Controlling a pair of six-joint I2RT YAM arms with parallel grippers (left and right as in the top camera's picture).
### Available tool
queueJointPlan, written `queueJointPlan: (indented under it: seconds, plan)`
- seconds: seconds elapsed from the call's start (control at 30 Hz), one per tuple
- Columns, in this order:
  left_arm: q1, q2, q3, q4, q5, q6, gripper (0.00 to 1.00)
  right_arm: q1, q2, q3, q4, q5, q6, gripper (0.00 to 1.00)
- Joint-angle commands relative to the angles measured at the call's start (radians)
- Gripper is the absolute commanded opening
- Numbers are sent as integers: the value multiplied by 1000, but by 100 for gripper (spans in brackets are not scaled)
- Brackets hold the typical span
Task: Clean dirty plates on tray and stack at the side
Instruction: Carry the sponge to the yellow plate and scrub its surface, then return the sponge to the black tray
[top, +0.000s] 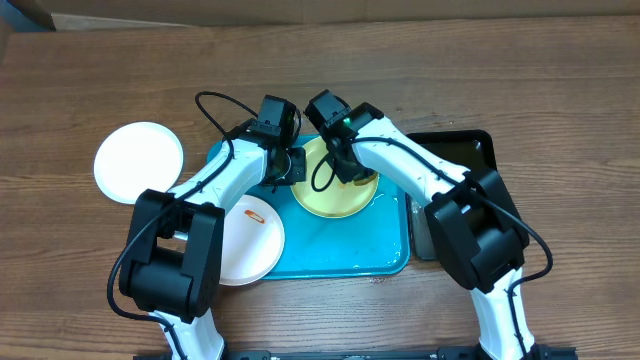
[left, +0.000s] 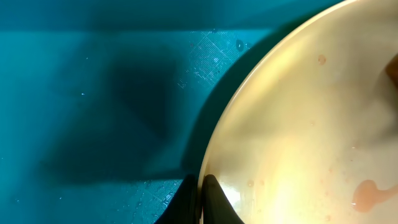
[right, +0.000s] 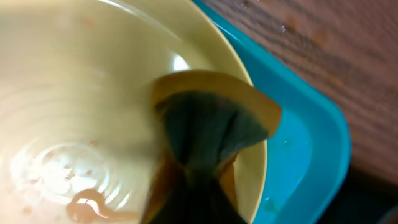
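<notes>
Lime-green round plate (top: 332, 200) on turquoise rectangular plastic tray (top: 385, 245), rim pinched by left claw (left: 200, 182), right claw (top: 347, 172) clamping yellow-and-green sponge (right: 211, 124).

Your overhead camera looks straight down from high above the brown wooden desk (top: 400, 60), taking in the whole turquoise-blue rectangular plastic tray (top: 390, 250). Your left wrist camera sits very near the tray floor, facing the left rim of the pale lime-green round plate (left: 298, 124). Your right wrist camera is equally close, looking past a folded yellow-and-green sponge (right: 211, 124) across that plate to tray and desk. All three share the plate.
</notes>
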Motion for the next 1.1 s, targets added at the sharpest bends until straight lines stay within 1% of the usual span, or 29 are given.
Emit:
queueJointPlan:
  seconds: [0.0,0.1,0.13,0.4,0.43,0.6,0.7,0.8,0.93,1.07]
  plan:
    - [0,7,15,4,0,19,5,-30,-8,-69,17,-18,11,4]
    - [0,7,15,3,0,19,5,-43,-8,-105,29,-106,11,4]
    - [0,7,15,3,0,19,5,-51,-8,-114,24,-216,11,4]
    - [0,7,15,4,1,19,4,-53,-8,-115,-32,-634,9,4]
    - [0,7,15,4,1,19,4,-53,-8,-115,-24,-709,6,4]
    - [0,7,15,4,0,19,4,-53,-8,-114,57,-874,7,4]
    - [0,7,15,3,0,20,4,-62,-9,-85,101,-887,25,4]
    - [0,7,15,3,0,20,4,-84,-11,-17,82,-887,26,4]
    - [0,7,15,3,0,20,5,-140,-18,109,-23,-863,26,4]
    - [0,7,15,-1,0,20,6,-210,-20,215,-169,-729,26,4]
